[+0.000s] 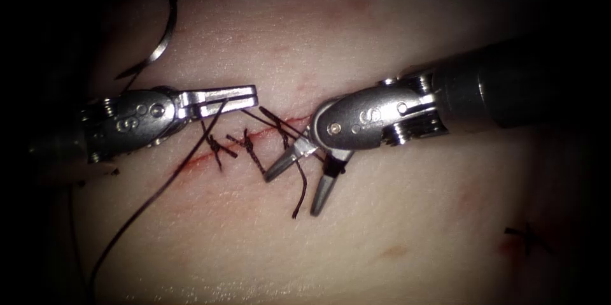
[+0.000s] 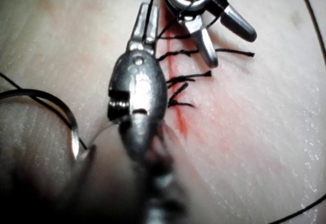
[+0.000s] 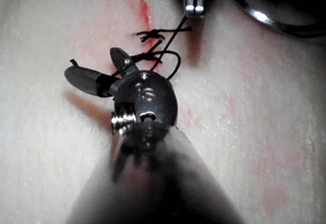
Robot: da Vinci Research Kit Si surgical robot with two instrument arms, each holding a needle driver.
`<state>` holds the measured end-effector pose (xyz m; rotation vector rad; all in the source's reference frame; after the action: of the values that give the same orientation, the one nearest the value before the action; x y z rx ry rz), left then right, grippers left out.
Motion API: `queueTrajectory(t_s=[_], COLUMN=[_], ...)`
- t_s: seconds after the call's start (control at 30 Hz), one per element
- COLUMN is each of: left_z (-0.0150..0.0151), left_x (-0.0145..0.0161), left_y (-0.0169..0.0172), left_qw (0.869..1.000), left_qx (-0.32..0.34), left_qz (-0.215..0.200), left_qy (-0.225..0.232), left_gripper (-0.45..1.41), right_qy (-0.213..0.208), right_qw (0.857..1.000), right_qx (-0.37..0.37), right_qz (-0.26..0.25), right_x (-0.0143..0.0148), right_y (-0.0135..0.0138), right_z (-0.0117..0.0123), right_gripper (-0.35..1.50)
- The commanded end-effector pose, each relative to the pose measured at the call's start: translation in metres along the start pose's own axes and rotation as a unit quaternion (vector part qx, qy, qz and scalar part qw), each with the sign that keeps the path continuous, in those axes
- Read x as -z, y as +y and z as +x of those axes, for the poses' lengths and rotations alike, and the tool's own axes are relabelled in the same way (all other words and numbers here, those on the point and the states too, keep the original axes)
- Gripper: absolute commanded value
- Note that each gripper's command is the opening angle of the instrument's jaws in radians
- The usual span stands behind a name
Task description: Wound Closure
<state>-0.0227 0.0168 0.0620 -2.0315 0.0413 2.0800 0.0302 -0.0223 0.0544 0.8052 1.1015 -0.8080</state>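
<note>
The left end effector [image 1: 245,96] is clamped on the thread [image 1: 153,197] beside the cut [image 1: 254,134], seemingly for tension; the right end effector [image 1: 299,187] gapes by the stitches [image 1: 248,147] with thread wound round one jaw; the needle [image 1: 162,31] lies free on the tissue [image 1: 394,216].

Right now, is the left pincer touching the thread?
Touching. In the endoscope view the left pincer is shut on the thread, which hangs from it. The left wrist view shows the strand running between its jaws.
</note>
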Motion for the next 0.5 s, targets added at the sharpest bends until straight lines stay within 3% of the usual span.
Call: queueTrajectory(t_s=[0.03,0.4,0.5], left_z=[-0.0004,-0.0003,-0.0005], left_x=[-0.0004,0.0008,0.0011], left_y=[-0.0001,0.0008,0.0012], left_qw=[1.000,1.000,1.000], left_qx=[-0.001,-0.002,-0.004], left_qz=[-0.001,-0.005,-0.005], left_qy=[0.001,-0.003,-0.005], left_gripper=[-0.45,-0.45,-0.45], right_qy=[-0.009,-0.031,-0.039], right_qw=[1.000,0.999,0.999], right_qx=[0.007,0.021,0.025], right_qz=[0.002,0.003,0.006], right_x=[-0.0013,-0.0027,-0.0032], right_y=[0.0003,0.0000,-0.0002], right_z=[-0.0002,-0.0007,-0.0009], right_gripper=[0.89,0.79,0.68])
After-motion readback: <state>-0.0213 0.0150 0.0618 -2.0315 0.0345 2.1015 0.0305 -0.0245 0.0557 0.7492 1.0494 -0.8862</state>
